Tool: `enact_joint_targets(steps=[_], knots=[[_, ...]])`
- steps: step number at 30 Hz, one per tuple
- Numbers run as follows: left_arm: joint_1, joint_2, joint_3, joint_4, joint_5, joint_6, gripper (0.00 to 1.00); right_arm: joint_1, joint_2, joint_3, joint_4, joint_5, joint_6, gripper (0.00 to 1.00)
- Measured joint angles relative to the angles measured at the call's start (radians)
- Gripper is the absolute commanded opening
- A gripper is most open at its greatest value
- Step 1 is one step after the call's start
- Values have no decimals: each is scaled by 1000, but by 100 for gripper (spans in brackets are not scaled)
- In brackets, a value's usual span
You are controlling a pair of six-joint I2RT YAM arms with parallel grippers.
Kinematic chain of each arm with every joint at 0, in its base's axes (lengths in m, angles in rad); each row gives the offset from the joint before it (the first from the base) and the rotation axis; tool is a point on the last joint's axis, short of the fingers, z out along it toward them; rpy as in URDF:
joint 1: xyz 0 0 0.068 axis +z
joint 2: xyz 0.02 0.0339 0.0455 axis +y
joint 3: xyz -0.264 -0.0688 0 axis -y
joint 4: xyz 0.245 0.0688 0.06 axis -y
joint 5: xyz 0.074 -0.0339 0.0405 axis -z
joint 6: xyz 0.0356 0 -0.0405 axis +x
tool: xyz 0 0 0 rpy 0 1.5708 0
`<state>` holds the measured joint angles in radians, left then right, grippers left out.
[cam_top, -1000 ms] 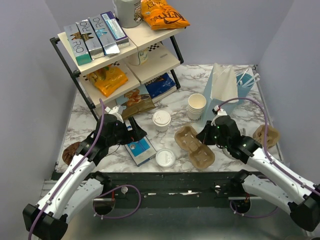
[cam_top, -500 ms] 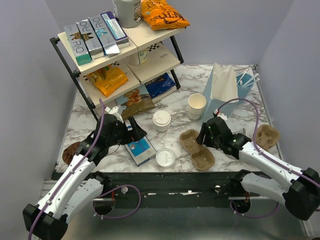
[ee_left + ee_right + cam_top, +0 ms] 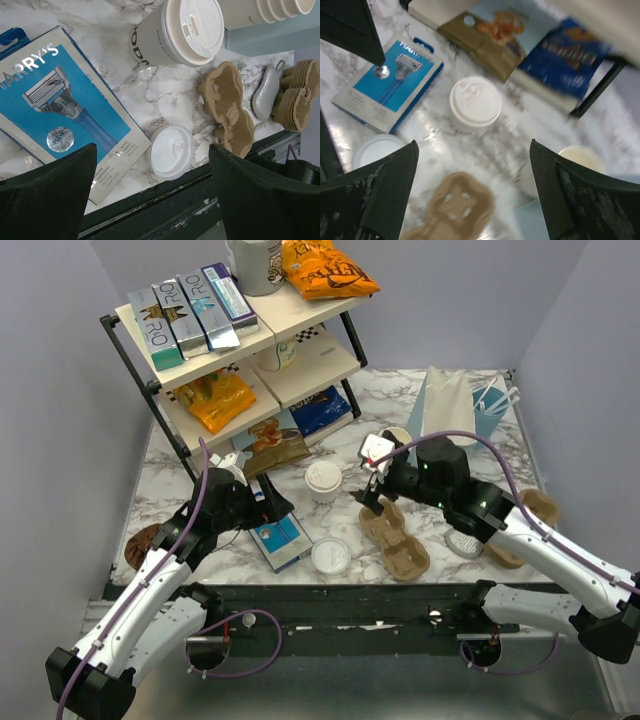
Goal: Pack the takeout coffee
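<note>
The takeout coffee (image 3: 323, 480) (image 3: 180, 32) (image 3: 475, 102), a cream paper cup with a white sip lid, stands upright mid-table. My right gripper (image 3: 372, 490) (image 3: 474, 145) hangs open and empty just right of it, over the far end of a brown pulp cup carrier (image 3: 393, 535) (image 3: 457, 210). My left gripper (image 3: 272, 502) (image 3: 152, 165) is open and empty to the cup's left, above a blue razor pack (image 3: 280, 537) (image 3: 60, 105). A light-blue paper bag (image 3: 450, 410) stands at the back right.
A loose white lid (image 3: 330, 556) (image 3: 172, 151) lies near the front edge. A stack of lidless cups (image 3: 397, 437) (image 3: 577, 157) stands behind the right gripper. More pulp carriers (image 3: 530, 515) and a silver pouch (image 3: 462, 540) lie at right. A stocked shelf rack (image 3: 240, 340) fills the back left.
My right gripper has opened, lifted away from the carrier's right side and swung left toward the lidded cup. The carrier stays on the table. The left arm has not moved.
</note>
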<state>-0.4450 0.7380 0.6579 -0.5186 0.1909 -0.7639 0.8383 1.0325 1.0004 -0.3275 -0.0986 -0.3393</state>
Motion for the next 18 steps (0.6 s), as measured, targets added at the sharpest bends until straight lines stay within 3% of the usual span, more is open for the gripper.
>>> enact_joint_targets(steps=[6, 11, 18], knots=[[0, 3, 0, 0, 0, 1, 99, -3, 93, 210, -132, -164, -586, 100], [0, 27, 15, -13, -1, 16, 99, -6, 161, 288, -472, -295, -970, 100], [0, 121, 101, -59, -20, 54, 99, -22, 265, 172, -719, -293, -1242, 100]])
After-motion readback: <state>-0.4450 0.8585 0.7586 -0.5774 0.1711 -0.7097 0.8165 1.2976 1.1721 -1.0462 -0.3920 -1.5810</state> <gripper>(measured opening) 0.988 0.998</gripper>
